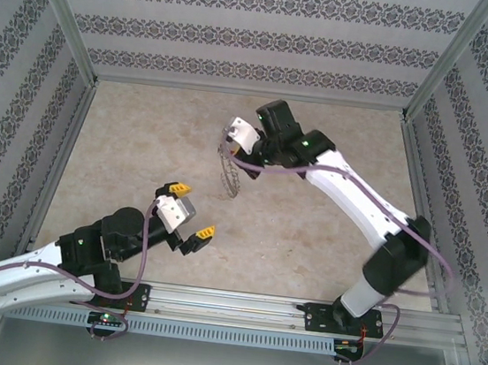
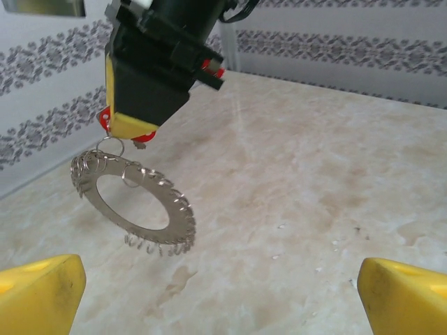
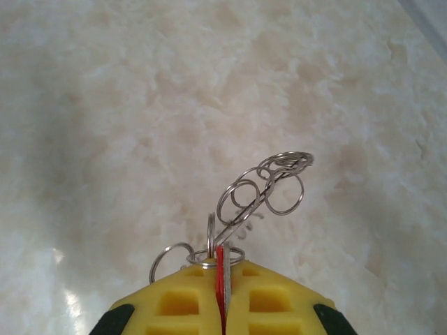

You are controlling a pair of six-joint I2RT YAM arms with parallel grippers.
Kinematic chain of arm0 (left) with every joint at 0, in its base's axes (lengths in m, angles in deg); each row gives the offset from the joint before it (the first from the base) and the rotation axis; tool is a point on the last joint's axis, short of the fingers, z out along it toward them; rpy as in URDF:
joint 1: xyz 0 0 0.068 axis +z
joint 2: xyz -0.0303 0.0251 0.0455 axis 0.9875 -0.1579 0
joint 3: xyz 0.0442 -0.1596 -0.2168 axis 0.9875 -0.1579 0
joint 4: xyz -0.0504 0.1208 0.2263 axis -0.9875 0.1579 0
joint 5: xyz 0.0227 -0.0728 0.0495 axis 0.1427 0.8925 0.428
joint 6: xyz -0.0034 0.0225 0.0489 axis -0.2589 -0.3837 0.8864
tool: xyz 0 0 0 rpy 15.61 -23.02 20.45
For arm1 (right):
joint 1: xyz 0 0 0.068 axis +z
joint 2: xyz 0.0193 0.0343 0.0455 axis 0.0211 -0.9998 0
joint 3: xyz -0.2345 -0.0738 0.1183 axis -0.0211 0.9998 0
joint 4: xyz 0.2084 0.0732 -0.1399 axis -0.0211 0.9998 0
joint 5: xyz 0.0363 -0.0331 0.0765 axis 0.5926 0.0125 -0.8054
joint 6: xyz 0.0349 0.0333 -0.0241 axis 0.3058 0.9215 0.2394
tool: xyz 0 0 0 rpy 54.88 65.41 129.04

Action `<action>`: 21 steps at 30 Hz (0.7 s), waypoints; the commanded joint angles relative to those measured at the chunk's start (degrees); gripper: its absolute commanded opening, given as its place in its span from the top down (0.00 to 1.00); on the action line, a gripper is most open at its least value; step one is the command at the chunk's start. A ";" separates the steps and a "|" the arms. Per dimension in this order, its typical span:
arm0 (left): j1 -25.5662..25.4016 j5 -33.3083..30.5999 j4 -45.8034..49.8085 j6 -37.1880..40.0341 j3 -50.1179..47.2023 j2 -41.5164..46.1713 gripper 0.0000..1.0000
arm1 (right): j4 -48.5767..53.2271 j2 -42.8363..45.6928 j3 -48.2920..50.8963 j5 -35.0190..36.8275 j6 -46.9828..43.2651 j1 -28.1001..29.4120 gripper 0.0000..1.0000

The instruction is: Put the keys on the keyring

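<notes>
Three patterned walls (image 1: 245,31) enclosed a beige marbled surface (image 1: 309,235); left fingers (image 1: 205,231) stood wide apart at lower left, right fingers (image 3: 181,300) pinched the red key (image 3: 221,269), keyring (image 2: 159,190) dangling.

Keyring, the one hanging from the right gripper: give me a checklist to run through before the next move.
1. Right gripper shut on the red key: ok.
2. Keyring hanging from the key, off the table: ok.
3. Key fully threaded onto a keyring loop: cannot tell, the fingers hide the join.
4. Left gripper open, holding nothing: ok.
5. Left gripper apart from the keyring: ok.
</notes>
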 commanded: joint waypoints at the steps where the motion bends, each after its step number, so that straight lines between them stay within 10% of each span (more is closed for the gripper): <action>1: -0.42 -4.98 1.15 -3.19 -0.72 0.03 0.00 | -2.32 -4.90 -6.29 -2.91 2.61 -1.18 1.00; 8: -0.47 -6.55 1.02 -3.25 -1.19 0.82 0.00 | -6.81 -9.92 -4.74 -4.98 6.32 -2.30 1.00; 21: -0.35 -5.14 -2.25 -1.55 -0.31 -2.40 0.00 | -24.21 3.28 29.21 -5.55 16.55 -2.65 1.00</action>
